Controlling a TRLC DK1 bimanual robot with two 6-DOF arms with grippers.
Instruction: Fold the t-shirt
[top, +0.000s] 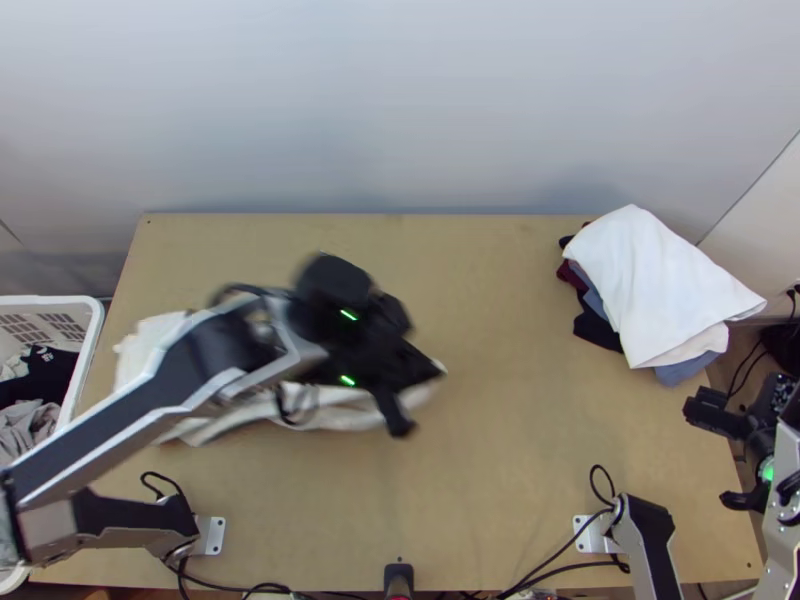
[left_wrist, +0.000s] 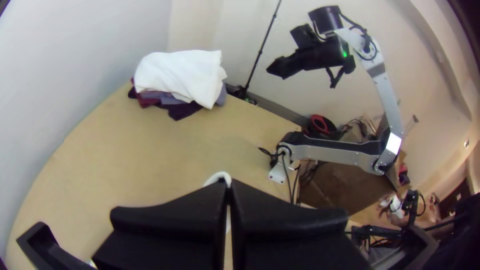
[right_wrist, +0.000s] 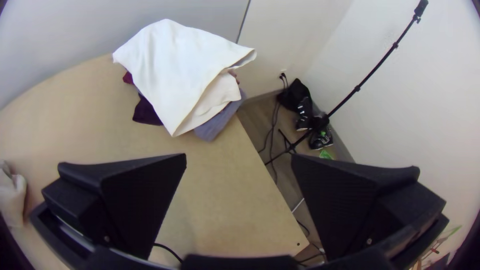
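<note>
Top view: the off-white t-shirt (top: 335, 411) lay on the light wooden table (top: 500, 480), at 9 o'clock from its centre, partly under the left arm (top: 110, 405). Looked rumpled, longer sideways; fold count couldn't be told with the arm over it. Left gripper (top: 432, 370) was at the shirt's 3 o'clock end. Right gripper (top: 716, 458) sat at 4 o'clock, well apart from the shirt. Stack of garments (top: 650, 290) at 2 o'clock, white piece draped on top. White laundry basket (top: 60, 300) off the table at 9 o'clock, clothes inside.

Left wrist view: jaws together, pinching a bit of white cloth (left_wrist: 220, 177), which I'd read as the shirt's edge.

Right wrist view: jaws wide apart, nothing between them.

Status, my read: folding under way, not done. Left to do: finish and flatten the folds, square it up, then probably add it to the stack.
</note>
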